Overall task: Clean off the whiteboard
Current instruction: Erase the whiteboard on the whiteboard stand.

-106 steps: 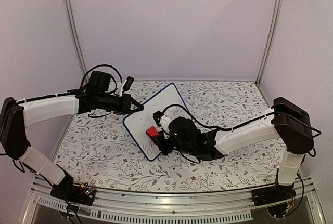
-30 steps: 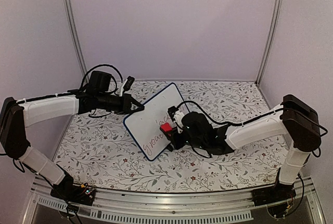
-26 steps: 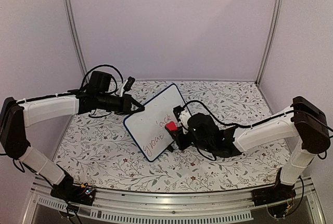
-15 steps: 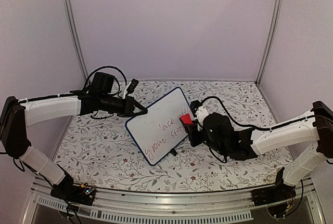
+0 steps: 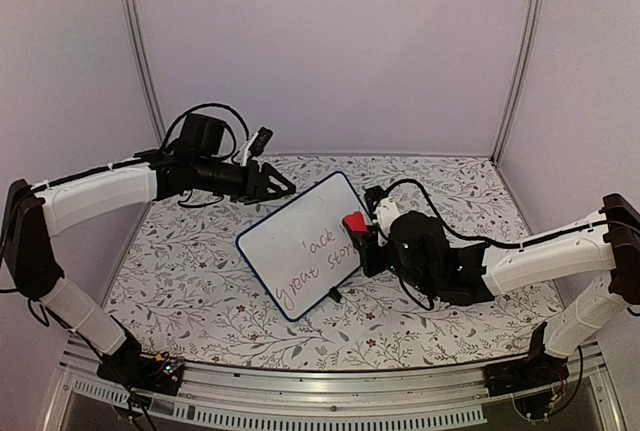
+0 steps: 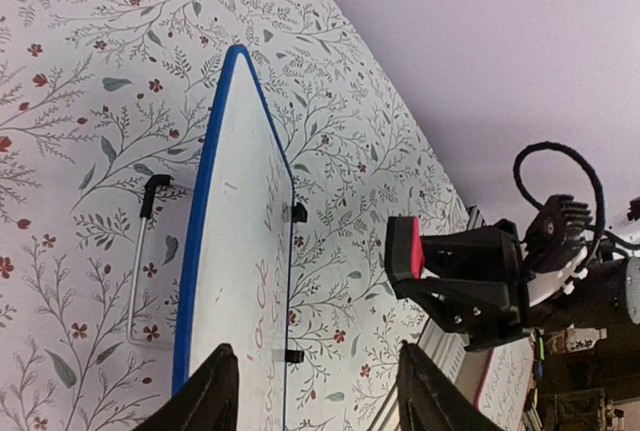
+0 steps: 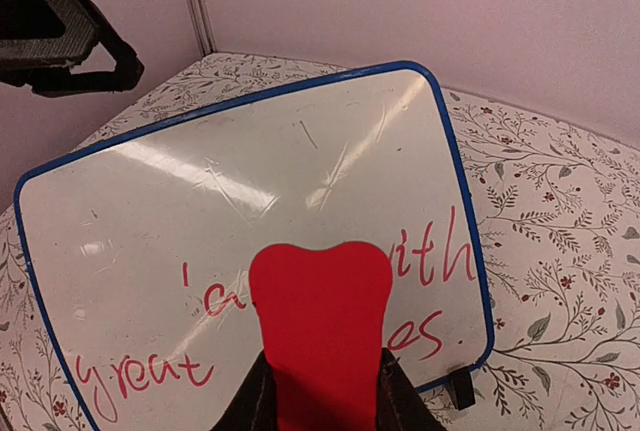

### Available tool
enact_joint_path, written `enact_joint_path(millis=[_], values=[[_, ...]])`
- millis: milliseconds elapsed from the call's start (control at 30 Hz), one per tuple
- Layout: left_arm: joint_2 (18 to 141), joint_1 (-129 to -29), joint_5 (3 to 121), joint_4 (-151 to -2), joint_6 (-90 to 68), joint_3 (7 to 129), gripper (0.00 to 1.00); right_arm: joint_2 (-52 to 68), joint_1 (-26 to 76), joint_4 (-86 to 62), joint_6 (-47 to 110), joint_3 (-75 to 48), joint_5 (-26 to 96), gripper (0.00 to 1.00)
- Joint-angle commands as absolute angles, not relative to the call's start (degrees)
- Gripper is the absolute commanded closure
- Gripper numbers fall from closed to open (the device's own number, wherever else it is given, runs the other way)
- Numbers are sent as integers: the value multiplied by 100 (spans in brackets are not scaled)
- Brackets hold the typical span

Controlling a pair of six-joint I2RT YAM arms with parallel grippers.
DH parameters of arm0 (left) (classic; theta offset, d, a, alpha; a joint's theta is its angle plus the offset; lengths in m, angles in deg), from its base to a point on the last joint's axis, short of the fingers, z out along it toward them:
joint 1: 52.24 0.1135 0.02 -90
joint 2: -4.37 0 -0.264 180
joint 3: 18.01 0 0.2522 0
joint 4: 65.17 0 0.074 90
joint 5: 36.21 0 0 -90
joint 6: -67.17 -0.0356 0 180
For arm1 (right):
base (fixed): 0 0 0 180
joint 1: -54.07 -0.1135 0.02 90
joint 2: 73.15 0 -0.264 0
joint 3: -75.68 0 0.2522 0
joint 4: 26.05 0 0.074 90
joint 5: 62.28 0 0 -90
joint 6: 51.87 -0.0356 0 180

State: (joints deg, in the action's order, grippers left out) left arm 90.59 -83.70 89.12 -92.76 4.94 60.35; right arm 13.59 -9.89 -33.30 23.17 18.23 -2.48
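The whiteboard [image 5: 300, 248] stands tilted on its black clip feet [image 7: 460, 387] at mid-table, with red handwriting [image 7: 430, 261] on its lower half. My left gripper [image 5: 283, 189] hovers open just above and behind the board's top edge, touching nothing; in the left wrist view its fingertips [image 6: 215, 396] straddle the edge-on whiteboard [image 6: 240, 251] from a distance. My right gripper [image 5: 360, 234] is shut on a red block eraser [image 5: 354, 223], held just off the board's right side. In the right wrist view the eraser [image 7: 320, 321] hides part of the writing.
A floral cloth [image 5: 440, 191] covers the table. A thin wire stand [image 6: 140, 271] lies behind the board. Lilac walls and two metal posts [image 5: 135, 51] close in the back and sides. The front rail [image 5: 320, 391] runs along the near edge.
My left gripper has opened, let go of the board's top edge and lifted up and back. My right gripper carried the eraser rightward across the board, uncovering the red writing.
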Motion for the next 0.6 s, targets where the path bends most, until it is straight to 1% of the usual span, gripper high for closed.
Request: enact_joint_path(millis=[0,133,233,333,567], values=[[9504,-8442,8830,-9627,445,6640,44,1438,-992,-3353,2389,1628,-274,77],[9789,-8457,8590,-9835,349,6834,42,1472,-991,-3174,2380,1513,-126,77],[9787,-8452,8419,-9627,314,6559,39,1539,-991,-3111,2372,1423,9,77],[9756,-8454,8550,-9493,279,6380,40,1680,-991,-3071,2378,1264,117,77],[9606,-8609,8561,-9335,178,6250,58,2381,-1057,-2950,2441,590,440,77]])
